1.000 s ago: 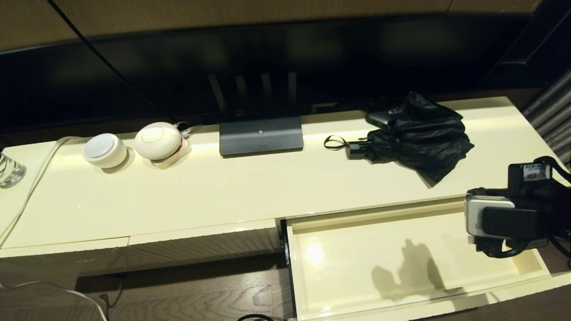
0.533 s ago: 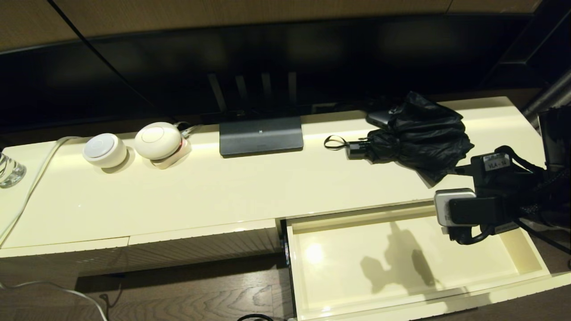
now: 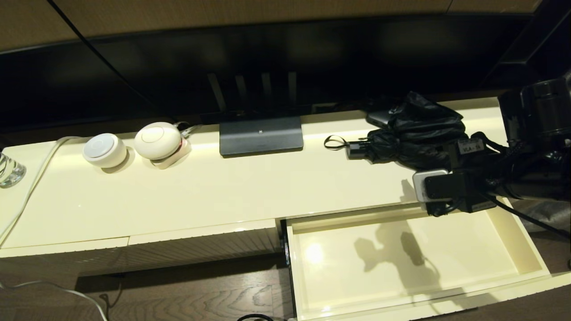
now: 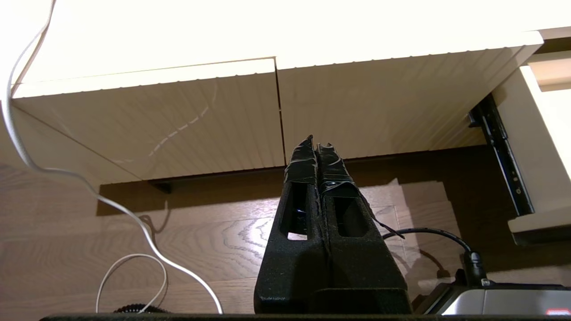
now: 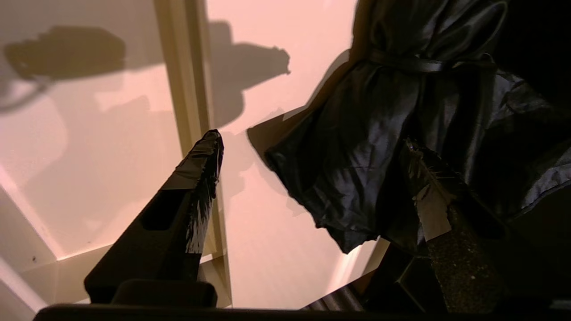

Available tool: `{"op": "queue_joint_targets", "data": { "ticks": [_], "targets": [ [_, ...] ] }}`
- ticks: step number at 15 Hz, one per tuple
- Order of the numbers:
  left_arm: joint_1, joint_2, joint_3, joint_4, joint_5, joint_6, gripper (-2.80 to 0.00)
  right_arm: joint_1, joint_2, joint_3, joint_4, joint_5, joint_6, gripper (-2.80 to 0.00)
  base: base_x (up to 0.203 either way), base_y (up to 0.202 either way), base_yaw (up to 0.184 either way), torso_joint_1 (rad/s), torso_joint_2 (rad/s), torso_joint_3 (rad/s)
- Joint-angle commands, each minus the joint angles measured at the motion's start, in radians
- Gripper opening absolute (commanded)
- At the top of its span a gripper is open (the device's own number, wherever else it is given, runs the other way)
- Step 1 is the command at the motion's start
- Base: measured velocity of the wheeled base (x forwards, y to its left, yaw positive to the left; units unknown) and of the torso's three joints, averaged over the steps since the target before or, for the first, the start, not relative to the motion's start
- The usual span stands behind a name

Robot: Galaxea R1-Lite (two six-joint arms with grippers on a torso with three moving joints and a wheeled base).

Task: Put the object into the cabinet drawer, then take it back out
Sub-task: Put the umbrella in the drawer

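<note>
The black folding umbrella [image 3: 415, 133] lies on the cream cabinet top [image 3: 223, 191] at the right, handle and wrist loop [image 3: 334, 142] pointing left. The cabinet drawer [image 3: 528, 249] is pulled out below it, with nothing inside; its dark bar handle is hidden. My right wrist [image 3: 446, 191] hovers over the cabinet's front edge, partly covering the umbrella's near corner. In the right wrist view the right gripper [image 5: 312, 142] is open, one finger above the loose fabric [image 5: 357, 169], the other by the drawer's back wall [image 5: 187, 89]. My left gripper [image 4: 316, 145] is shut, high before the ribbed panel [image 4: 178, 129].
Two white round devices [image 3: 105, 150] [image 3: 157, 140], a dark router [image 3: 261, 136] and a glass [image 3: 9, 169] sit on the top. A small dark box [image 3: 379, 118] lies behind the umbrella. White cable [image 4: 67, 178] trails over the wooden floor [image 4: 200, 240].
My right arm has moved from over the open drawer back and left, toward the umbrella's near corner. Umbrella and drawer have not moved.
</note>
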Motion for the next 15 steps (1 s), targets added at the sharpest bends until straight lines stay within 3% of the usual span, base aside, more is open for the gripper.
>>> {"op": "queue_joint_targets", "data": {
  "ticks": [1,4,9,15],
  "targets": [
    [0.000,0.001,0.003,-0.001,0.000,0.000,-2.80,-0.006,0.056,-0.042,-0.004,-0.005,0.001,0.00,0.000,0.000,0.000,0.000,0.00,0.000],
    [0.000,0.001,0.003,-0.001,0.000,0.000,-2.80,-0.036,0.149,-0.161,-0.017,-0.011,0.002,0.00,0.000,0.000,0.000,0.000,0.00,0.000],
    [0.000,0.000,0.003,-0.001,0.000,0.000,-2.80,-0.078,0.255,-0.232,-0.182,-0.035,0.003,0.00,0.000,0.000,0.000,0.000,0.00,0.000],
    [0.000,0.000,0.003,0.000,0.000,0.000,-2.80,-0.093,0.342,-0.340,-0.186,-0.035,0.006,0.00,0.000,0.000,0.000,0.000,0.00,0.000]
  ]
}}
